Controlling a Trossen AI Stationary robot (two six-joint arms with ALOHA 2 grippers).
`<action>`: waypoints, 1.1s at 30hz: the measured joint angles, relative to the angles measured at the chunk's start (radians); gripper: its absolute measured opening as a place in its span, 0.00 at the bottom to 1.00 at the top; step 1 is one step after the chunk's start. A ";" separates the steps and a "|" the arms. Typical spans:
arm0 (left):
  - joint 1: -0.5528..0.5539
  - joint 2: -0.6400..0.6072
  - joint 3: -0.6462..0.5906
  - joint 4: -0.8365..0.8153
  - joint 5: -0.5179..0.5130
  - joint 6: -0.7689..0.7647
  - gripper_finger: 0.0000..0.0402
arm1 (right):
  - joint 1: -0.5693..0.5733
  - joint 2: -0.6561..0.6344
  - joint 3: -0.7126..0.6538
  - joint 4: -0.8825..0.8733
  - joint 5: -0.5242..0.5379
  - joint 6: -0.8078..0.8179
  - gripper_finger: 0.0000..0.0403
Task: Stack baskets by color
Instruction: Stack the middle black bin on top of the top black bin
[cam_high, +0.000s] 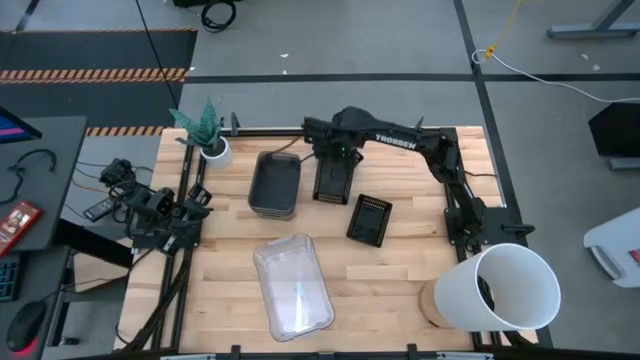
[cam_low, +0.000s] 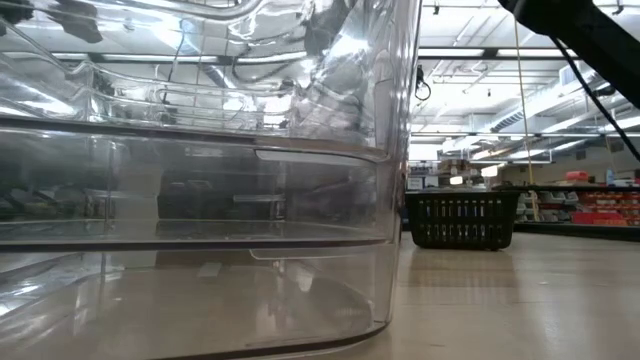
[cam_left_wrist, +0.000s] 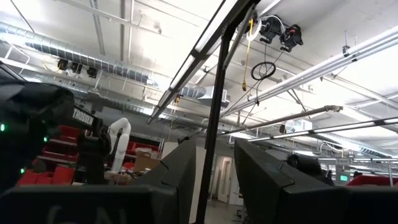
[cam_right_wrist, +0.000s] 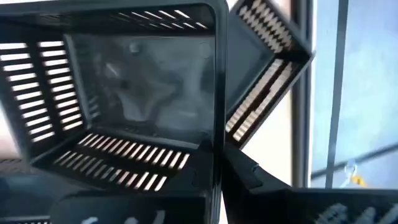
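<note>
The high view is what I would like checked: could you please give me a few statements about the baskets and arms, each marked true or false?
1. The right gripper is shut on the wall of a black slotted tray. True.
2. The clear bin sits inside the dark-grey bin. False: it lies apart, nearer the table's front edge.
3. A second black slotted tray lies on the table, apart from the held one. True.
4. The left gripper is holding the dark-grey bin. False: the left arm waits at the table's left edge, holding nothing.
5. The white bucket stands by the plant pot. False: it is at the opposite, right front corner.
</note>
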 joint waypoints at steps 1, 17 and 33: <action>0.000 0.000 0.000 0.000 0.000 0.000 0.29 | -0.010 0.000 0.020 0.000 -0.008 -0.023 0.04; 0.000 0.000 0.000 -0.034 -0.079 0.238 0.29 | -0.169 0.001 0.139 0.168 0.161 -0.627 0.04; 0.000 0.000 0.000 -0.278 -0.188 0.291 0.29 | -0.158 0.007 0.127 0.185 0.080 -0.876 0.04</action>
